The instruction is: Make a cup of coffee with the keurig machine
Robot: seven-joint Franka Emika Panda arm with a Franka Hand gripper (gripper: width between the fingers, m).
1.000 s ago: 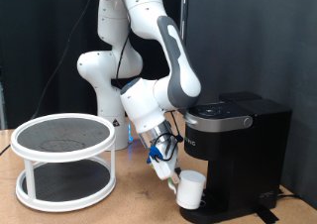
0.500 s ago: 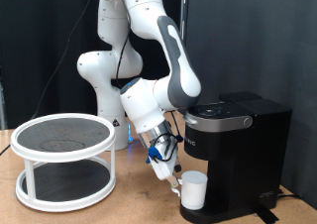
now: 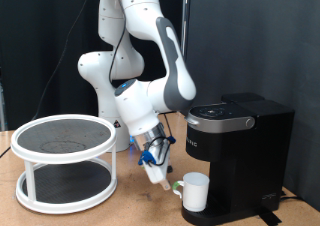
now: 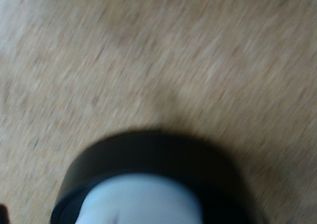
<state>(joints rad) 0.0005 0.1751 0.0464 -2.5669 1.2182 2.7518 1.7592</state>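
The white ceramic cup [image 3: 194, 192] stands upright on the round drip tray [image 3: 213, 215] of the boxy matte-black keurig machine [image 3: 239, 156]. The gripper [image 3: 160, 176] hangs just beside it, apart; whether its jaws are open cannot be told. A white 2-tier round rack [image 3: 66, 161] sits on the wooden table [image 3: 130, 201].

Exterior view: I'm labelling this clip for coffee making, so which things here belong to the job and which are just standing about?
Job:
- cup, on the drip tray
- keurig machine, lid down
- gripper, beside the cup, holding nothing

Standing about:
- two-tier white round stand
- wooden table
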